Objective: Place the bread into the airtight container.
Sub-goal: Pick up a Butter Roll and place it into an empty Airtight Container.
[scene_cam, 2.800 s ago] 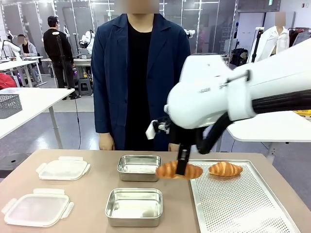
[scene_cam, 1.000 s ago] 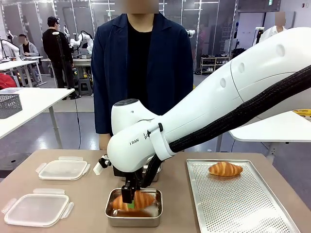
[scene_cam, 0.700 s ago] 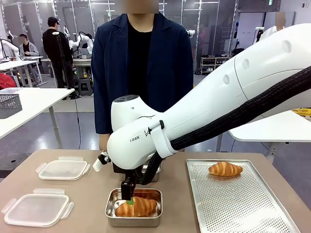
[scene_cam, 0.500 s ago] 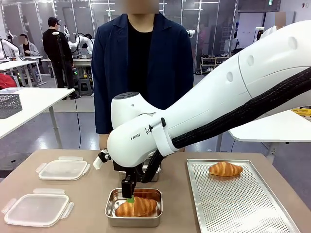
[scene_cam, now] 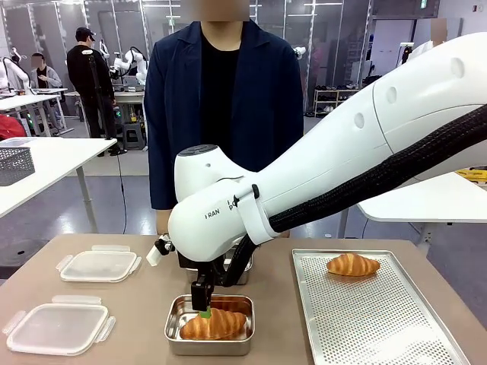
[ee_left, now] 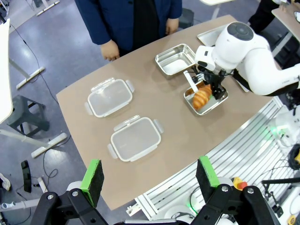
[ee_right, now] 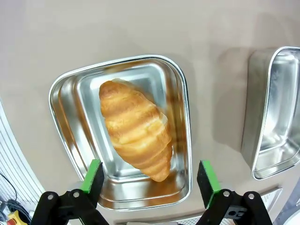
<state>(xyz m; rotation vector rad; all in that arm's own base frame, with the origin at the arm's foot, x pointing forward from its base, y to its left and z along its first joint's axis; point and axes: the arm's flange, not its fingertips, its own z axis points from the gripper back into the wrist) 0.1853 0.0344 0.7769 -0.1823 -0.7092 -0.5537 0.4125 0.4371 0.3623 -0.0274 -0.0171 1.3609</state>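
Bread (ee_right: 136, 136) is sitting in the near steel container (ee_right: 63, 117), lying diagonally across the bottom. The right gripper (scene_cam: 203, 306) hangs just above it with its jaws spread wide. Its green pads (ee_right: 93, 174) stand off to either side of the bread, gripping nothing. A second container (ee_right: 274, 112) sits just beside the first one, farther across the table (ee_left: 154, 93). The left gripper (ee_left: 150, 173) is way up high over the near edge, jaws apart too, holding nothing. Two clear lids (scene_cam: 99, 265) lie on the robot's left side of the containers. On the right, a perforated tray (scene_cam: 380, 327) has another piece of bread (scene_cam: 353, 265) at its far end. A person (scene_cam: 221, 114) in a dark blue jacket stands at the far side with both hands down by the table edge.
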